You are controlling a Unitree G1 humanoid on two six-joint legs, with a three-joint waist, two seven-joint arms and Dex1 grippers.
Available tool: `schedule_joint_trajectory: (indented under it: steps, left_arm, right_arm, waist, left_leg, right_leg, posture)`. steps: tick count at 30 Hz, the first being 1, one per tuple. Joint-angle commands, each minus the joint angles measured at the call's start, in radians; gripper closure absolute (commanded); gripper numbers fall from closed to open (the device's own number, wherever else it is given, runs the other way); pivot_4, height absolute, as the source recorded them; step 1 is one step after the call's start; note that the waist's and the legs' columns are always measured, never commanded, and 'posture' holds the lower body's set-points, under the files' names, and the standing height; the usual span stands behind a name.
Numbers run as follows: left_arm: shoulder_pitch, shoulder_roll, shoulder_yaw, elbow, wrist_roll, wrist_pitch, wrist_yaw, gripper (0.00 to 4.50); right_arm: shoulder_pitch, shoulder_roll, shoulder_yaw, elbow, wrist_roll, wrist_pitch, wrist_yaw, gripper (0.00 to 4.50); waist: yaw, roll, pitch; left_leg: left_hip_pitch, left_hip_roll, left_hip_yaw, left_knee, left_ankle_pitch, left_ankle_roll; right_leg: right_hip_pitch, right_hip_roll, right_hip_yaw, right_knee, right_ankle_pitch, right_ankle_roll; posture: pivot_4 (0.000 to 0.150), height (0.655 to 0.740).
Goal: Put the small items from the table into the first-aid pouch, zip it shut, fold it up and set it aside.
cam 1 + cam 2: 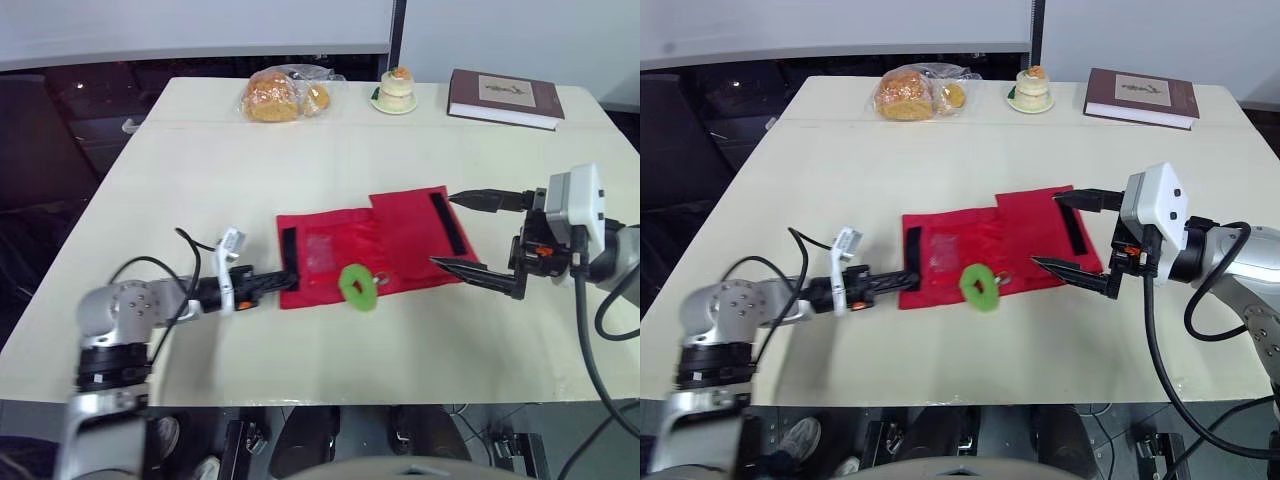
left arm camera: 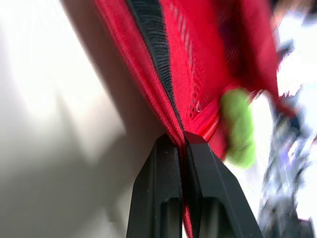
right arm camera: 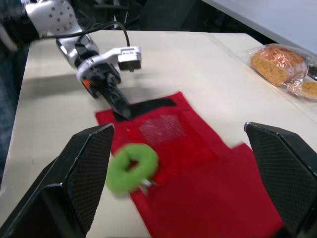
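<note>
Left fingers [image 2: 158, 188] clamp the pouch [image 1: 400, 235] edge; right fingers [image 1: 482, 273] stand apart beside it. A tug will drag the ring [image 1: 359, 286] along.

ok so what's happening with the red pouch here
The left gripper is shut on the left edge of the pouch, which lies open and flat on the table. The right gripper is open at the pouch's right end. A green ring lies at the pouch's near edge.

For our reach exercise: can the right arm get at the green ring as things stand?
Probably yes: the right gripper hovers with jaws wide open at the edge of the red pouch, and only flat fabric lies between it and the green ring.
</note>
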Motion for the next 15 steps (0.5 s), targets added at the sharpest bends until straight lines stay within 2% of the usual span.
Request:
schedule_joint_trajectory:
  steps: [1, 4, 10, 13, 14, 15]
  left_arm:
    - [-0.069, 0.105, -0.118, 0.156, 0.143, -0.177, -0.159, 4.39]
    - [-0.206, 0.135, -0.202, 0.322, 0.237, -0.302, -0.27, 4.39]
    - [-0.384, 0.107, -0.279, 0.449, 0.317, -0.409, -0.439, 4.39]
    - [-0.46, 0.103, -0.315, 0.518, 0.369, -0.475, -0.536, 4.5]
    - [-0.49, 0.098, -0.319, 0.537, 0.374, -0.49, -0.57, 4.5]
    - [-0.518, 0.093, -0.321, 0.552, 0.377, -0.499, -0.606, 4.5]
  right_arm:
    - [-0.017, 0.001, 0.006, -0.014, -0.01, -0.025, -0.001, 0.0]
    - [-0.013, 0.01, 0.038, -0.006, -0.049, -0.034, -0.01, 0.0]
    - [-0.042, 0.058, 0.114, 0.044, -0.117, -0.029, -0.064, 0.0]
    - [-0.074, 0.096, 0.168, 0.101, -0.167, -0.044, -0.077, 0.75]
    - [-0.09, 0.114, 0.199, 0.132, -0.191, -0.055, -0.075, 1.33]
    - [-0.108, 0.136, 0.231, 0.168, -0.217, -0.068, -0.072, 1.58]
  waist:
    - [0.003, 0.0, 0.0]
    - [0.011, 0.0, 0.0]
    - [0.011, -0.002, 0.001]
    - [0.01, -0.002, 0.001]
    - [0.01, -0.002, 0.001]
    - [0.01, -0.002, 0.001]
  left_leg:
    - [0.0, 0.0, 0.0, 0.0, 0.0, 0.0]
    - [-0.001, 0.0, 0.0, 0.0, 0.0, 0.001]
    - [-0.002, -0.001, 0.001, 0.001, -0.001, 0.002]
    - [-0.003, -0.002, 0.001, 0.001, -0.001, 0.002]
    - [-0.004, -0.002, 0.001, 0.001, 0.0, 0.002]
    - [-0.004, -0.002, 0.001, 0.001, 0.0, 0.002]
  right_leg:
    - [0.0, 0.0, 0.0, 0.0, 0.0, 0.0]
    - [0.0, 0.001, -0.002, 0.0, 0.0, -0.001]
    - [0.0, 0.003, -0.002, -0.001, 0.002, 0.004]
    - [-0.001, 0.003, -0.002, -0.001, 0.002, 0.004]
    - [-0.002, 0.003, -0.002, -0.001, 0.002, 0.004]
    - [-0.002, 0.004, -0.002, 0.0, 0.002, 0.004]
  posture:
    - [0.15, 0.7289]
    - [0.15, 0.7289]
    - [0.15, 0.7289]
    - [0.15, 0.7289]
    - [0.15, 0.7289]
    - [0.15, 0.7289]
